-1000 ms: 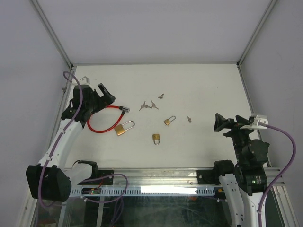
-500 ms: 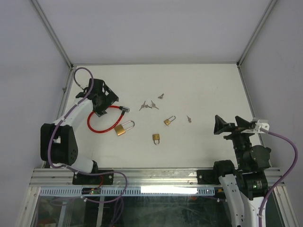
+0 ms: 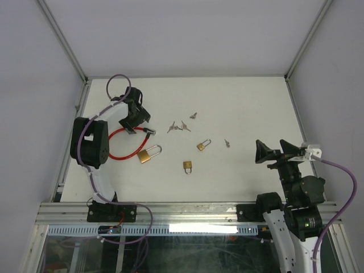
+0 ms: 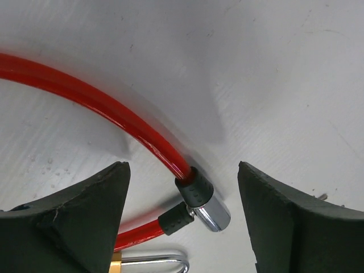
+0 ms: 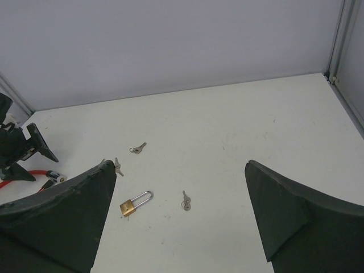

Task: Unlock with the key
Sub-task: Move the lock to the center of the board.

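– Hovering low: left gripper [image 4: 182, 170], jaws spread wide and holding nothing, one finger on each side of the chrome lock head [image 4: 211, 211] of the red cable lock [image 4: 114, 116], lower centre of the wrist view. Not touching it, by the look.

– Changed how, over the last second?

– Came down, and slightly to the right in the overhead view, to the top of the red cable lock [image 3: 121, 157]. Was higher above the loop; now right over its closure. Right gripper [image 3: 272, 149] barely shifted: parked at the right of the frame, jaws fully apart, empty.

– Meaning what for the job?

– Probably steadying the cable lock first, then fetching a key. No key picked up yet: keys [image 3: 176, 127] lying loose at centre frame, well apart from both grippers. Nothing unlocked.

– Anything hard to read?

– Plenty. No keyhole visible on the chrome head. Impossible to tell which key fits which lock, with three brass padlocks [image 3: 202, 145] also on the table [image 3: 244, 108]. Largest padlock [image 4: 148, 259] cut off at the bottom edge of the left wrist view, showing only shackle and a sliver of brass.
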You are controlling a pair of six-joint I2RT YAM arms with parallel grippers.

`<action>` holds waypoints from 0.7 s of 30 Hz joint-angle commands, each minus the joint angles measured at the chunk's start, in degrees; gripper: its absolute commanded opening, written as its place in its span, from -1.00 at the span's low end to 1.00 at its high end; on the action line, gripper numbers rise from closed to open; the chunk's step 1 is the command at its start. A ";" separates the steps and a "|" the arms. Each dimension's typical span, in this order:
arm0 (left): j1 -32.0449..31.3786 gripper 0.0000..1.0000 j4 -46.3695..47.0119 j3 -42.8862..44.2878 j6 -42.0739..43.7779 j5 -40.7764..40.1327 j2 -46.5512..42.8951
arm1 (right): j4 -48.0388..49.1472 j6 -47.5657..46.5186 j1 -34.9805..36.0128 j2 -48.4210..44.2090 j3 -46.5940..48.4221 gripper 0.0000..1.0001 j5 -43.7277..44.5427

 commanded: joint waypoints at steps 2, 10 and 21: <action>-0.70 0.48 -3.57 4.34 -0.72 -1.01 2.86 | 3.16 -1.02 0.83 -0.90 0.05 0.99 -0.44; -2.30 0.20 -4.04 4.81 -1.51 -1.90 5.13 | 3.13 -1.08 1.27 -0.94 0.10 0.99 -0.50; -6.46 -0.38 -4.14 7.48 7.50 -2.31 6.84 | 2.97 -1.10 1.27 -0.98 0.07 0.99 -0.94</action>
